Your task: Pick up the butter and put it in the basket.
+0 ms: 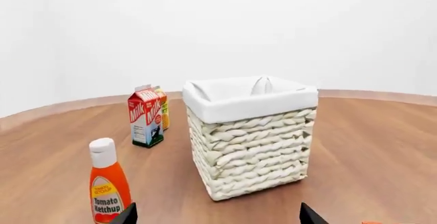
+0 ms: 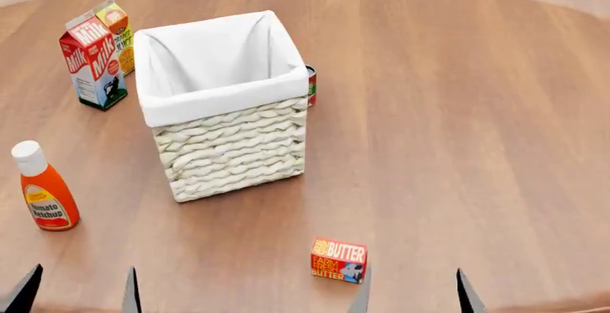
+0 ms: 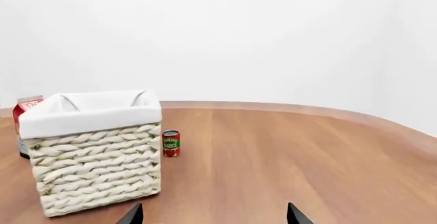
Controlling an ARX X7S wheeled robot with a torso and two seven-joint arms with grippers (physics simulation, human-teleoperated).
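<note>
Butter (image 2: 339, 260) sits on the desk (image 2: 476, 148) at the near edge of my head view, well apart from the basket (image 2: 228, 141), which stands further out and a bit to the left. Nothing in the basket yet as far as I can see into the liner.

Key relation for the next move: the box lies just beside my right tool (image 2: 412, 291), right by its inner finger tip, so slightly left of the gap and a touch ahead. Left tool (image 2: 78, 291) is well off to the other side, near the ketchup bottle (image 2: 44, 195). So right arm is the nearer one, no contest; I'd judge a small shift left and fwd plus a drop lines it up.

Orientation: printed face with the BUTTER lettering tips toward me. The long axis appears to run roughly across my view, left-right, skewed a little so the right end sits nearer me. I'd prob. close across the short dimension, but can't be sure of the box's depth from here.

Tool state: both pairs of tips are spread wide, nothing between them, released. Right wrist cam doesn't show the butter at all, only the basket, a small red can (image 3: 171, 143) beside it and part of the milk carton behind it. Left wrist cam shows ketchup, milk carton (image 1: 145, 116) and the basket.
</note>
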